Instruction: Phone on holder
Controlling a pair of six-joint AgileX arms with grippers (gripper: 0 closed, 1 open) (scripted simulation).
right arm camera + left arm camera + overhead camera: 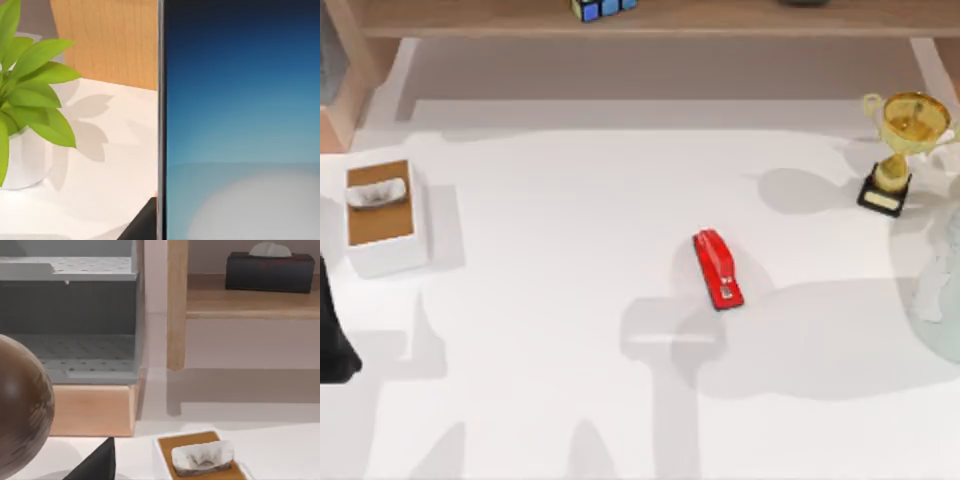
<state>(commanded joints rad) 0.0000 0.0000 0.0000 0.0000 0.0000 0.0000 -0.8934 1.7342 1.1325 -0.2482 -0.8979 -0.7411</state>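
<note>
- Phone, blue screen paling to white, looms right against our right wrist camera, above the white table beside a potted plant.
- Whether our right gripper holds it, we cannot tell.
- Red stapler lies mid-table.

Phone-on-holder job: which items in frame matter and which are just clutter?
Job items:
- phone, blue screen with a white glow, close up in the right wrist view

Clutter:
- red stapler, mid table
- gold trophy, right side
- white tissue box, left side
- black tissue box on the wooden shelf
- puzzle cube on the shelf
- potted plant
- brown ball
</note>
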